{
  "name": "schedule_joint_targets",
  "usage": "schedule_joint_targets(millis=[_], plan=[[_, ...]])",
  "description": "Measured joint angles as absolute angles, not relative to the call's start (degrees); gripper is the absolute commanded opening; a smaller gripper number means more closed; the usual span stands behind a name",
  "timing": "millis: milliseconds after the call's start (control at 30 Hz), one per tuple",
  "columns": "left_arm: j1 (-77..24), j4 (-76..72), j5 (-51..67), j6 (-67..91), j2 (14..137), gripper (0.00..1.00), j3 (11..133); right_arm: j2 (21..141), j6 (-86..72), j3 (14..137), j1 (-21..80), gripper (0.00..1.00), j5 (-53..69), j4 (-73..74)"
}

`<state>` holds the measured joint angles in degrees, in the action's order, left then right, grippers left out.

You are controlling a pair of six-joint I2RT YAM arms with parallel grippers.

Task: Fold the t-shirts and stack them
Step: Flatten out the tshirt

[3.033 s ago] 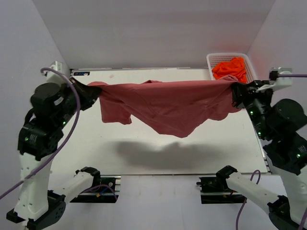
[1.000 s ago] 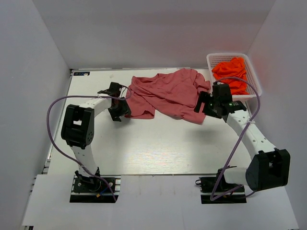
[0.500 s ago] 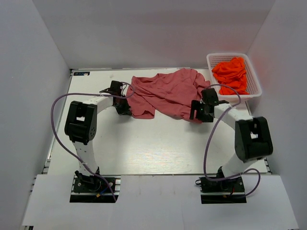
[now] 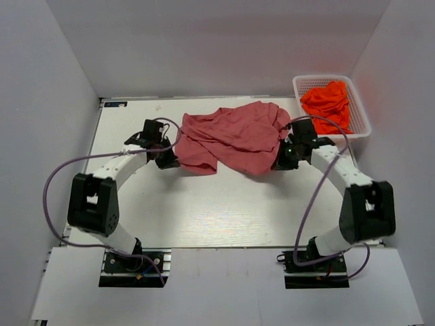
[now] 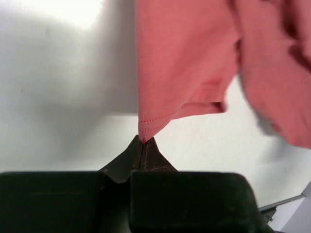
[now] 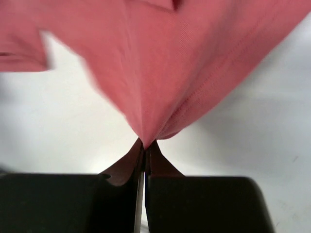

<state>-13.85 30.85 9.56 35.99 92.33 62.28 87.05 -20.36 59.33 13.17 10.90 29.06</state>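
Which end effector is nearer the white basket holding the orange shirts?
Right. The right end effector grips the rose-red t-shirt at its edge, left of the basket and nearer the bases. The left end effector pinches the shirt's opposite edge, much farther away.

No words, numbers, brand names or signs can be read in any of my three views. The only mark that looks like a label is a small dark rectangular sticker [image 4: 115, 104] at the far left corner of the flat white table [image 4: 204, 210], seen from the overhead camera. It is too small for me to make out any lettering.
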Motion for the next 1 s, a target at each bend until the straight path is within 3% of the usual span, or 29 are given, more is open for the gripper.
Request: schedule_joint_targets(millis=[233, 300, 400, 533, 633, 800, 1000], plan=[[-13.8, 30.6, 9.5, 37.2, 84.8, 0.0, 55.9, 84.2, -24.6, 74.2, 12.7, 0.0, 18.9, 42.7], [-13.8, 30.9, 9.4, 37.4, 85.1, 0.0, 55.9, 89.3, -25.6, 80.2, 11.8, 0.11, 19.7, 45.1], [-13.8, 31.0, 9.3, 37.5, 85.1, 0.0, 55.9, 100.1, -26.6, 90.0, 10.0, 0.45, 19.5, 47.3], [-13.8, 31.4, 9.2, 37.5, 85.2, 0.0, 56.2, 112.2, -25.7, 98.1, 8.6, 0.63, 18.5, 47.8], [-13.8, 31.5, 9.2, 37.5, 85.8, 0.0, 56.7, 112.4, -24.4, 94.2, 8.4, 0.66, 17.9, 47.5], [-13.8, 31.7, 9.1, 37.5, 87.6, 0.0, 57.1, 98.9, -22.5, 78.6, 8.5, 0.64, 16.3, 44.5], [-13.8, 32.0, 9.1, 37.3, 89.3, 0.0, 57.2, 93.1, -20.7, 75.2, 8.5, 0.59, 13.6, 42.0]])
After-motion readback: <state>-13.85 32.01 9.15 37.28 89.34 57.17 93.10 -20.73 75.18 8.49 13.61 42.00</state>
